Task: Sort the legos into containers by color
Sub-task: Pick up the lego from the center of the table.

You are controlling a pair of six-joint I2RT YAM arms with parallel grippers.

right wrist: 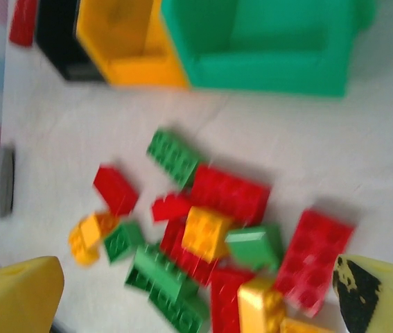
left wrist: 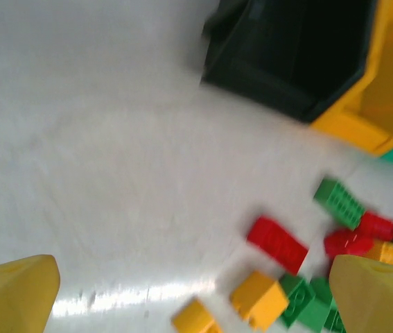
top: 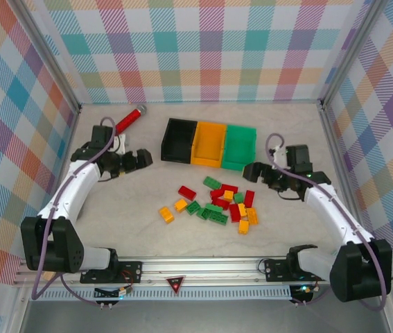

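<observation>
Legos (top: pixel 217 202) lie loose in a heap on the table (top: pixel 120 222), with none in a bin, so the sorting looks to be at its very start. Empty and spread wide, the left gripper (top: pixel 139 159) hangs left of the heap, near the front of the black bin (top: pixel 177 141). The right gripper (top: pixel 253 173), equally wide and holding nothing, hovers just right of the heap, below the green bin (top: pixel 241 144).

The next move, I judge, calls for one arm to lower over a single outlying brick, such as the red brick (left wrist: pixel 276 243) lying by itself on the heap's left side, and close on it.

The bricks are small, studded, and red, green or yellow-orange. Several touch or overlap in the middle, where a clean pick looks harder. Behind them the black, orange-yellow bin (top: pixel 208 142) and green bins stand side by side, seemingly empty.
</observation>
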